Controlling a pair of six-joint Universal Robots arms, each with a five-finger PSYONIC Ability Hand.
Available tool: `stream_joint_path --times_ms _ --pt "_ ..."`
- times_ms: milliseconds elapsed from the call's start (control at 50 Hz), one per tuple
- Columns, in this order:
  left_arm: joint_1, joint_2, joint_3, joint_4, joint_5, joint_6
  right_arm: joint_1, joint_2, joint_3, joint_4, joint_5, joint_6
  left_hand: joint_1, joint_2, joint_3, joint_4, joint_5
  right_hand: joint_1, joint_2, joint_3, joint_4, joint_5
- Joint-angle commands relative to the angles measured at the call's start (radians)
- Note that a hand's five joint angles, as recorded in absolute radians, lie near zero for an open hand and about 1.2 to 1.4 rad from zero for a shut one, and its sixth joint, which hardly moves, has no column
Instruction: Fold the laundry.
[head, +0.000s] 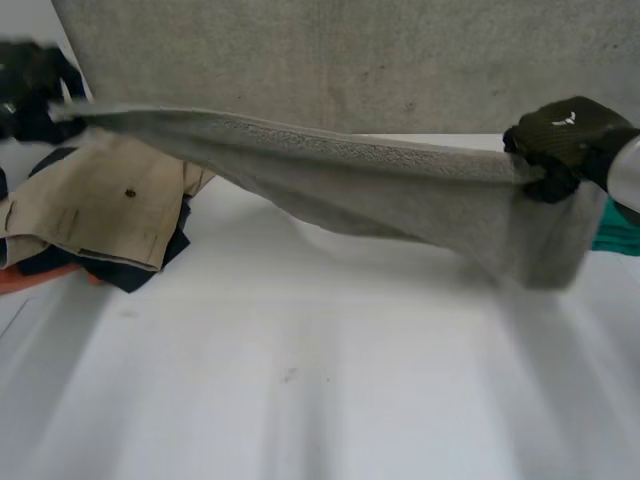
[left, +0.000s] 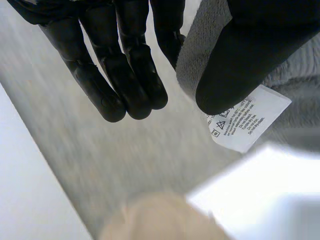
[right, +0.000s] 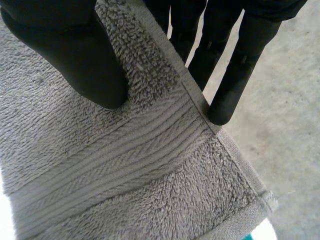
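A grey towel (head: 380, 185) hangs stretched above the white table (head: 300, 380) between my two hands. My left hand (head: 30, 85) pinches one end at the far left; in the left wrist view the thumb (left: 240, 65) presses the towel edge (left: 200, 55) against the fingers (left: 130, 75), just above a white care label (left: 247, 120). At the right, my right hand (head: 565, 140) holds the other end. Its thumb (right: 75, 55) lies on the towel's ribbed band (right: 125, 155) with the fingers (right: 235, 65) behind the hem, near a corner. The towel hangs lowest at the right end.
A pile of laundry lies at the table's left: a beige garment (head: 110, 205) over dark cloth (head: 130, 272) and something orange (head: 30, 280). A teal cloth (head: 618, 235) shows at the right edge. A grey wall (head: 350, 60) stands behind.
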Motion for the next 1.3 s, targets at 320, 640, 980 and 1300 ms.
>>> stream_joint_path --times_ms 320,640,980,1300 --pt "-0.258 -0.597 0.436 -0.24 -0.237 0.158 0.031 0.364 -0.17 0.101 0.052 -0.189 0.244 0.193 0.2 0.197 0.229 0.277 0.218 0.211 0.204 0.253" --pt "-0.295 -0.57 1.021 0.154 -0.475 -0.067 0.094 0.34 -0.404 -0.868 0.224 0.076 0.244 0.193 0.2 0.197 0.229 0.277 0.218 0.211 0.204 0.253" --pt "-0.241 -0.565 0.469 0.175 -0.366 -0.025 0.129 0.444 -0.131 -0.579 0.074 0.104 0.244 0.193 0.2 0.197 0.229 0.277 0.218 0.211 0.204 0.253" --pt "-0.187 -0.472 0.225 0.175 -0.28 0.026 0.097 0.46 0.063 -0.401 0.08 0.036 0.244 0.193 0.2 0.197 0.229 -0.136 -0.196 -0.203 -0.209 -0.161"
